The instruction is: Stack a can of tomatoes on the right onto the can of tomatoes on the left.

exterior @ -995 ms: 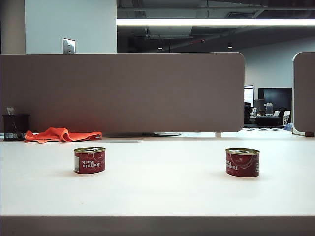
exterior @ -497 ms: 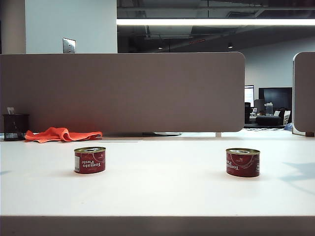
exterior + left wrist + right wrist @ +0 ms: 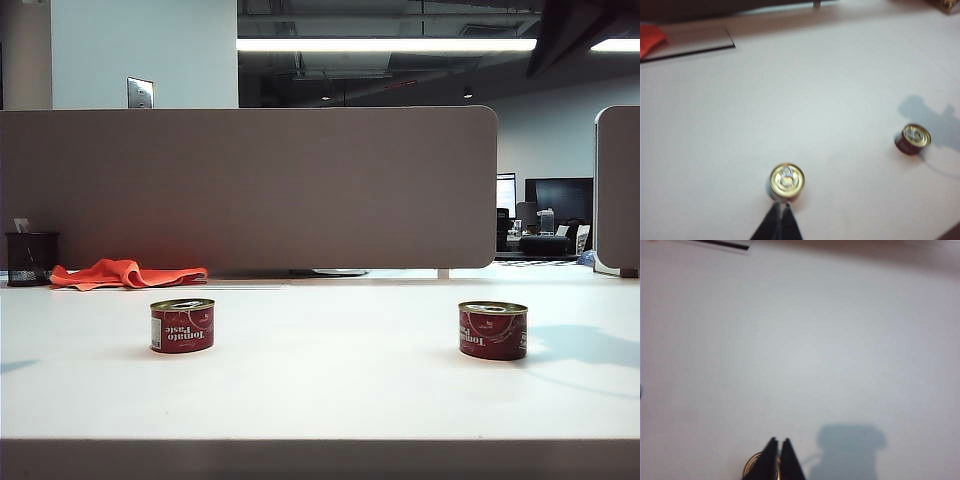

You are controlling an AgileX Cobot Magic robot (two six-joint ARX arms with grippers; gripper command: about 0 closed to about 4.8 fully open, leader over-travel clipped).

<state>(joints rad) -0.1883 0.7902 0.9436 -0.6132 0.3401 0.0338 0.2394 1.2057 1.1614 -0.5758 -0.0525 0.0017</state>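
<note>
Two short red tomato cans with gold lids stand upright and apart on the white table (image 3: 330,380). In the exterior view the left can (image 3: 182,325) and the right can (image 3: 492,330) are both untouched. In the left wrist view my left gripper (image 3: 780,205) is shut and empty, hanging above the table just short of the left can (image 3: 787,181), with the right can (image 3: 912,139) farther off. My right gripper (image 3: 779,441) is shut and empty above the right can (image 3: 756,465), whose lid is half hidden behind the fingers. A dark blurred part of the right arm (image 3: 575,30) shows in the exterior view.
A grey partition (image 3: 250,190) runs along the back of the table. An orange cloth (image 3: 125,273) and a dark pen cup (image 3: 30,258) sit at the back left. An arm shadow (image 3: 590,345) falls right of the right can.
A dark part of the right arm has come into the exterior view's upper right corner. Its shadow beside the right can has grown and darkened. Both cans are where they were.
</note>
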